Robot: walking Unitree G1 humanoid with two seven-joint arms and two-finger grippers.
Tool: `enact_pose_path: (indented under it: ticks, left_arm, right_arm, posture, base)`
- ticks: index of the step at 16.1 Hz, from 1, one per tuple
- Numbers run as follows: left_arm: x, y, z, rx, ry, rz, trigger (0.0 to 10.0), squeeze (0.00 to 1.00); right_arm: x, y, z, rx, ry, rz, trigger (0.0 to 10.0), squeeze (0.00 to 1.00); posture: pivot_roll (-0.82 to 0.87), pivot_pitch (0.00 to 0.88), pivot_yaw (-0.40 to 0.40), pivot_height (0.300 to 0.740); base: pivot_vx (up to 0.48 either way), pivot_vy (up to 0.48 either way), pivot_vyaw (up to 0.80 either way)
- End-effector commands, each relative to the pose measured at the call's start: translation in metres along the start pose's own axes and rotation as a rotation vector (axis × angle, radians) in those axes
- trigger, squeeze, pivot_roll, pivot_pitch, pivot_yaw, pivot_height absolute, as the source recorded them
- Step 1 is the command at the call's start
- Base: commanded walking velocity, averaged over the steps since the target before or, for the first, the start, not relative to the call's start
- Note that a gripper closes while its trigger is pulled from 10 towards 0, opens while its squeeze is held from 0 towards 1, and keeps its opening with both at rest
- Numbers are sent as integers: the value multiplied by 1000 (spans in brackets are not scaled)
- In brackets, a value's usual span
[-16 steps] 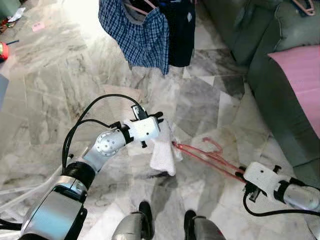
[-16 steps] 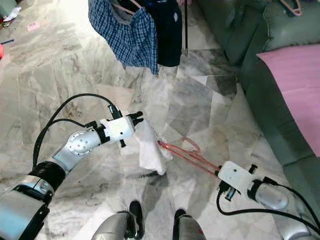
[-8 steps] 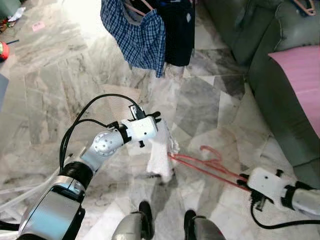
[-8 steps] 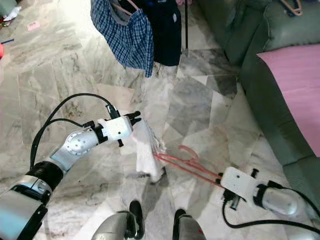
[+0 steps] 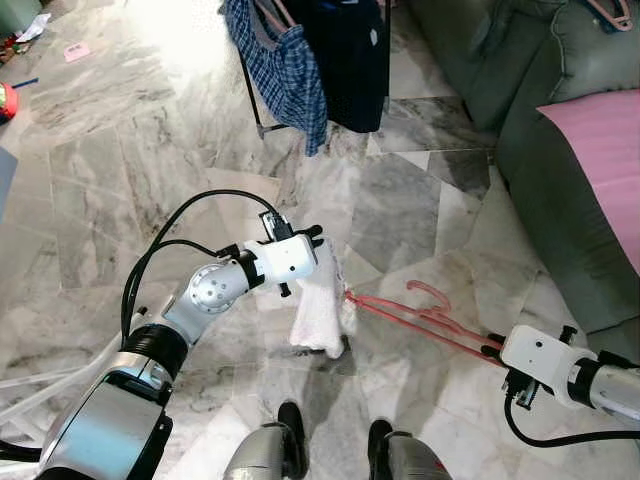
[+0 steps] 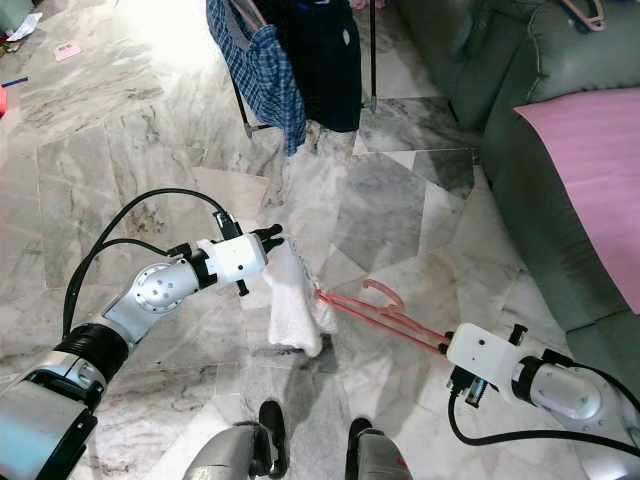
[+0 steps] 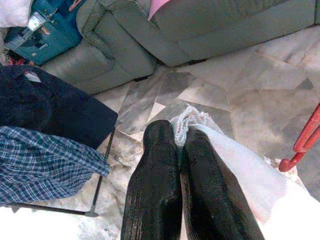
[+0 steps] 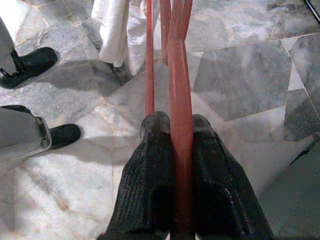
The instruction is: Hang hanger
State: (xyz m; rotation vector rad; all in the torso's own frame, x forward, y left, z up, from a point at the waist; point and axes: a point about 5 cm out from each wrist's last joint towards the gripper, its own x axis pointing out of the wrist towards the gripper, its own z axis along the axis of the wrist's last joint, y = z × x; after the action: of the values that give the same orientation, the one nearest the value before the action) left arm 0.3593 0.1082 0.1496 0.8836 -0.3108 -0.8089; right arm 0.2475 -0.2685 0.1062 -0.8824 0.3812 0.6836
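Grey-veined marble floor (image 5: 120, 150), green sofa (image 5: 560, 130) at right, clothes rack (image 5: 310, 60) ahead | left gripper (image 7: 177, 145) extended mid-air, clamped on white towel (image 5: 318, 310) | right gripper (image 8: 175, 150) held low, closed on red hanger (image 5: 420, 312), whose free tip is just beside the towel above the floor

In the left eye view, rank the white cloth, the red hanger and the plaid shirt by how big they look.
1. plaid shirt, partly cut off at the top
2. red hanger, long but thin
3. white cloth
Hanger against cloth is close.
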Motion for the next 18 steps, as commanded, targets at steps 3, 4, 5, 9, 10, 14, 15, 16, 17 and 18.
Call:
enact_pose_path:
  ticks: [3, 4, 5, 9, 10, 14, 15, 16, 17, 18]
  left_arm:
    - [-3, -5, -3, -8, 4, -15, 10000, 0]
    - [-3, -5, -3, -8, 2, -15, 10000, 0]
    - [-3, -4, -2, -9, -6, -16, 10000, 0]
    - [-5, -4, -1, -9, -11, -15, 10000, 0]
    - [-5, -4, -1, -9, -12, -15, 10000, 0]
    - [-6, -4, -2, -10, -13, -17, 10000, 0]
    - [-6, -4, -2, -11, -13, -17, 10000, 0]
    - [-6, -4, -1, -11, -14, -18, 10000, 0]
    - [-6, -4, -1, -11, -15, -18, 10000, 0]
    - [-6, -4, -1, -11, -15, -18, 10000, 0]
  right_arm:
    - [6, 6, -3, 0, 6, 7, 10000, 0]
    - [7, 6, -3, -3, 5, 3, 10000, 0]
    - [10, 6, -2, -6, 5, 0, 10000, 0]
    - [10, 4, -3, -7, 5, -3, 10000, 0]
    - [11, 4, -4, -8, 6, -1, 10000, 0]
    - [9, 4, -6, -8, 13, 7, 10000, 0]
    - [8, 4, -7, -8, 15, 8, 10000, 0]
    - [8, 3, -7, -10, 18, 8, 10000, 0]
    - [8, 3, -8, -11, 19, 7, 10000, 0]
    - [8, 3, -8, -10, 18, 6, 10000, 0]
  posture:
    - [-21, 320, 86, 740]
    - [-21, 320, 86, 740]
    - [-19, 321, 86, 740]
    - [-15, 324, 84, 740]
    - [-14, 325, 84, 740]
    - [-16, 327, 84, 740]
    - [-17, 328, 84, 740]
    - [-18, 328, 85, 740]
    - [-19, 328, 84, 740]
    - [-20, 328, 85, 740]
  base:
    - [0, 0, 0]
    - [0, 0, 0]
    - [0, 0, 0]
    - [0, 0, 0]
    - [0, 0, 0]
    - [0, 0, 0]
    - [0, 0, 0]
    - [0, 0, 0]
    - [0, 0, 0]
    - [0, 0, 0]
